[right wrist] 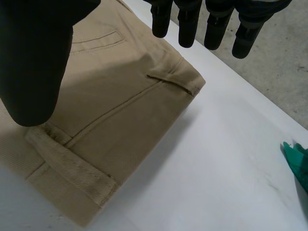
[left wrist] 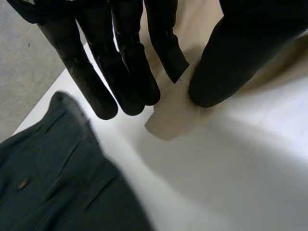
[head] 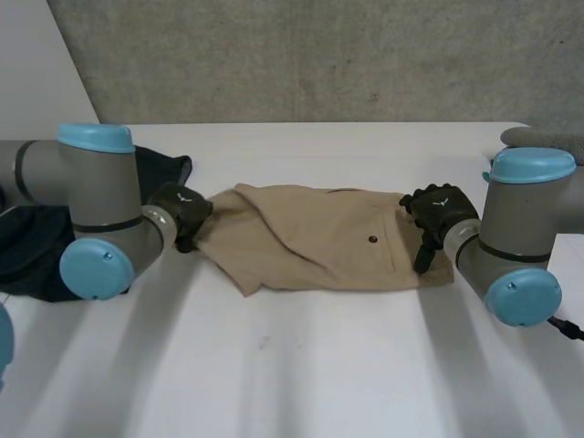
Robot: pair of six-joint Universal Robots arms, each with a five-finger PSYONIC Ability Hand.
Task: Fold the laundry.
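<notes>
Head: tan twill trousers [head: 319,242] lie folded flat mid-table [head: 301,365]; dark cloth [head: 27,246] beside them, half hidden behind left arm.
Left wrist: left hand [left wrist: 120,57] pinches a trousers corner, finger to thumb; other fingers straight.
Right wrist: right hand [right wrist: 29,57], fingers spread, over the belt-looped waistband; green thing [right wrist: 297,163] beyond, cut off.

soft, even light falls on the white table [head: 301,383]. the tan shorts [right wrist: 120,110] cast a faint shadow onto the table along their waistband edge. the dark cloth [left wrist: 48,183] looks dim.
</notes>
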